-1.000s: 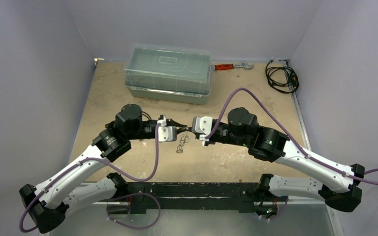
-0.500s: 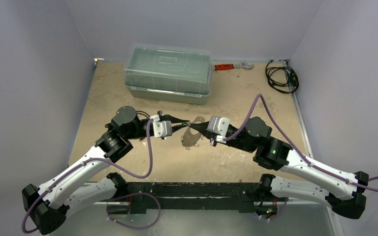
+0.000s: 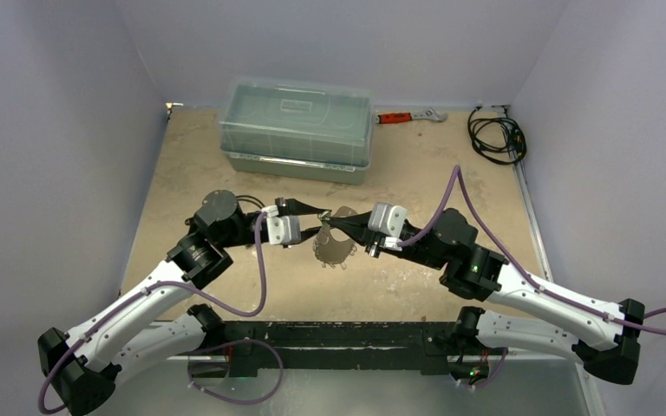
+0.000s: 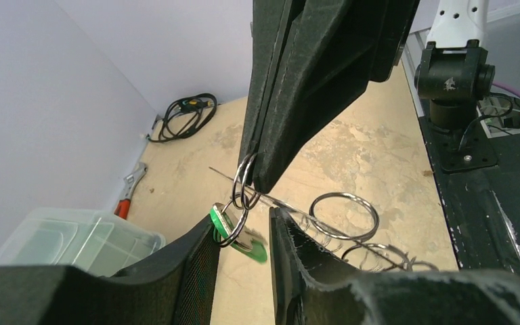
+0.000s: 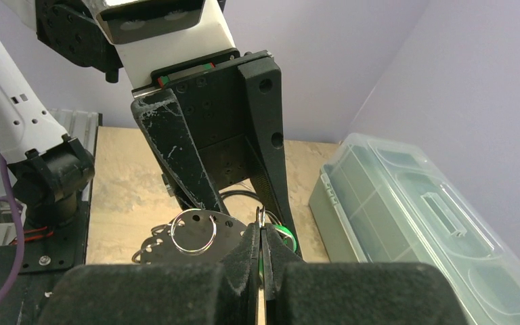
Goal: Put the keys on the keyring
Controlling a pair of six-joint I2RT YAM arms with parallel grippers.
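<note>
My right gripper [image 3: 336,225] [image 5: 262,230] is shut on a small silver split ring [image 4: 245,181] of the keyring and holds it above the table. The key with the green head [image 4: 238,238] [image 5: 286,237] hangs on that ring. The flat oval tag [image 3: 334,249] [image 5: 196,245] hangs below, with more wire rings [image 4: 345,214] in its holes. My left gripper [image 3: 316,222] [image 4: 240,220] is open. Its two fingers stand either side of the green key, close to it but not clamped. I cannot make out any silver keys.
A clear lidded plastic box [image 3: 295,130] stands at the back of the table. A red-handled wrench [image 3: 408,115] lies to its right. A black coiled cable [image 3: 496,134] lies in the back right corner. Walls close in on both sides.
The right arm has risen a little and both wrists have turned. The tag, edge-on a second ago, now hangs broadside under the fingertips. My left gripper has opened and the tag has turned in the last half second.
</note>
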